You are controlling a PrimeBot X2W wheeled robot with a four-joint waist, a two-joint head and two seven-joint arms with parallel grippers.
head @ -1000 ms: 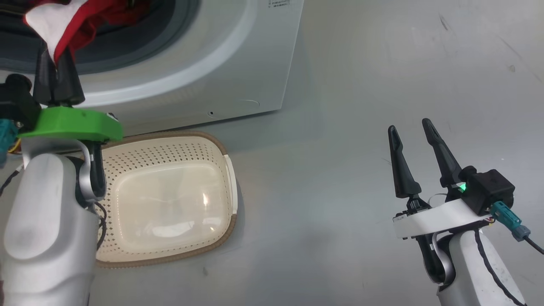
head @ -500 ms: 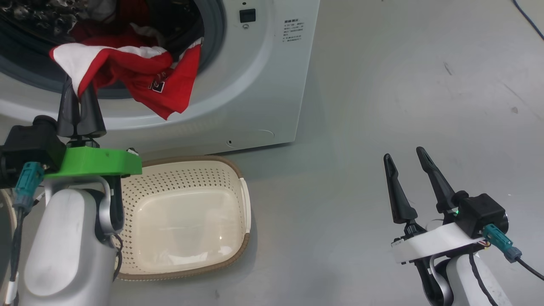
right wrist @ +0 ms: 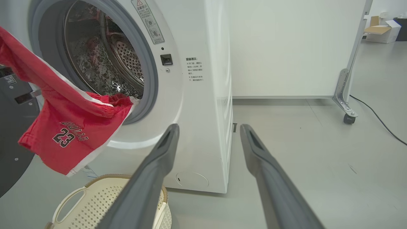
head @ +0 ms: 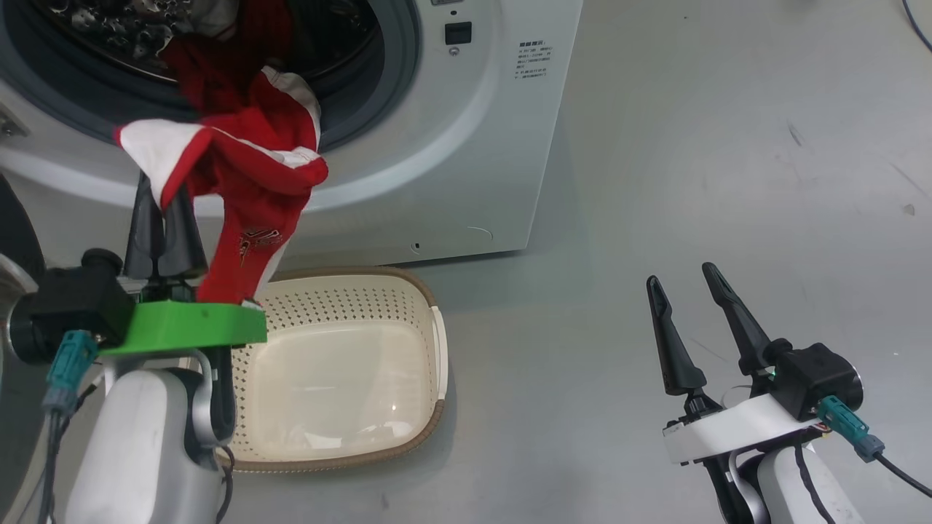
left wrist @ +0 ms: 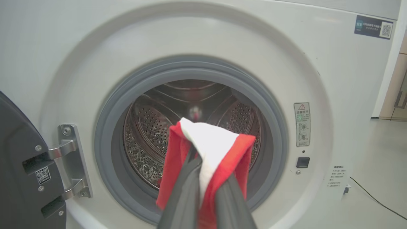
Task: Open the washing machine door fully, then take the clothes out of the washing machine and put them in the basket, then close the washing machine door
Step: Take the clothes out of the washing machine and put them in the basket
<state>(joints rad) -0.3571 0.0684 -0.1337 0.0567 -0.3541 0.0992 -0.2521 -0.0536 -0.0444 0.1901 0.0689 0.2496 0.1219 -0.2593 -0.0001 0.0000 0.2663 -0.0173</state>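
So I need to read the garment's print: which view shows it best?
Right wrist view: the garment hangs side-on, its 23 legible. Head view shows the print small; left wrist view shows the pinched edge.

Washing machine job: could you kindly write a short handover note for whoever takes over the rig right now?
Left gripper shut on the clothes, which trail out of the washing machine over its lip.
Right gripper open, holding nothing, off to the right.
Basket on the floor below the opening, nothing visible in it.
Washing machine door swung open.
Done: door opened, garment gripped.
Left: clothes into basket, door closed.
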